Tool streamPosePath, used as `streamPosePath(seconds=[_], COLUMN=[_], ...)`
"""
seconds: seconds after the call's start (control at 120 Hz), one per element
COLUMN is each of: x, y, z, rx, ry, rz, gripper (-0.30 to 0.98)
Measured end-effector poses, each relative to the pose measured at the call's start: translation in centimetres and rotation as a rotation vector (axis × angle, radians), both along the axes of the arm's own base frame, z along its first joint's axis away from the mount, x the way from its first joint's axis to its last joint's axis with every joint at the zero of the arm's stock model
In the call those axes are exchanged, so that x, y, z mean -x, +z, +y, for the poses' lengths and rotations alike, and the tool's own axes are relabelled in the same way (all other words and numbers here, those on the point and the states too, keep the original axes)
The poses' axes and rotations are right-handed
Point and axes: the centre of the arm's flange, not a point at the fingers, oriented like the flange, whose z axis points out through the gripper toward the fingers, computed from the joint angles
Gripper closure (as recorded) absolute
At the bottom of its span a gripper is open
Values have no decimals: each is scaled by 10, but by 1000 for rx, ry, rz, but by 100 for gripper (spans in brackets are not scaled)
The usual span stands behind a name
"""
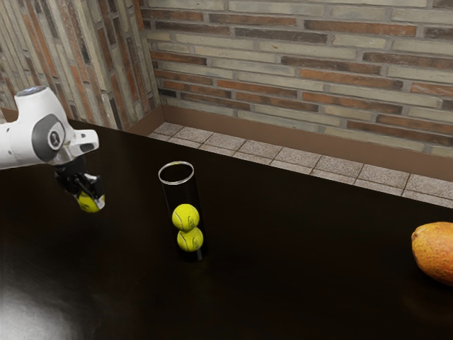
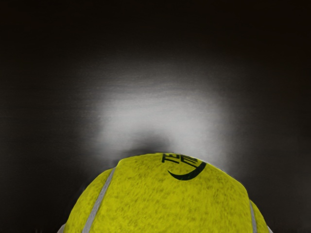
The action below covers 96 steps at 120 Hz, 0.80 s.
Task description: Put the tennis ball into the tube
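Brick wall (image 1: pixel 304 71) in grey, tan and rusty orange is seen behind everything, edged along its foot by a brown skirting board (image 1: pixel 283 142). In front of it, the exterior view is crossed by a dark, glossy table (image 1: pixel 283 283), and a strip of speckled floor tiles (image 1: pixel 276 150) is left showing between the two. The white arm (image 1: pixel 46 127) is reached in from the exterior view's left, over the table. A clear tube (image 1: pixel 180 193) is stood upright on the table, well apart from the gripper, toward the exterior view's right; its open top is ringed by a silvery rim (image 1: pixel 160 177). Near the exterior view's right edge, a yellow-orange mango (image 1: pixel 434 251) is set on the table, partly cut off by the frame. The black gripper (image 1: pixel 90 202) is pointed downward, and the tennis ball (image 1: pixel 89 203) is pinched between its two fingers, outside the tube. In the wrist view, dark lettering and a curved mark can be made out on that ball's yellow felt, with grey seams at both sides, and a pale sheen is seen on the table beyond it. Inside the tube, two more yellow balls are stacked, the upper one (image 1: pixel 185 217) rested on the lower one (image 1: pixel 190 240), with clear room left above them.
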Motion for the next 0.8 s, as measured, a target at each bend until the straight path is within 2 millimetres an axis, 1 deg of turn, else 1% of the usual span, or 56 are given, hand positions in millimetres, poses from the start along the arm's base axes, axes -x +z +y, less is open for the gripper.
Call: streamPosePath(seconds=[0.075, 0.15, 0.217, 0.275, 0.333, 0.392, 0.433, 0.492, 0.567, 0.633, 0.683, 0.8], x=[2, 5, 8, 8, 6, 2, 0, -2, -4, -6, -14, -25], y=[34, 62, 92, 114, 133, 150, 158, 166, 170, 172, 175, 175], z=[-20, -42, -63, -92, -124, -152, -166, -180, -191, -205, -217, -243], rx=[22, 38, 38, 31, 12, -13, -32, -54, -90, -124, -141, -167], ry=[-29, -62, -98, -149, -210, -260, -282, -299, -306, -317, -323, -330], rz=[-21, -34, -62, -81, -89, -93, -89, -82, -64, -52, -46, -28], gripper=[40, 39, 38, 37, 36, 35, 35, 35, 34, 34, 34, 34])
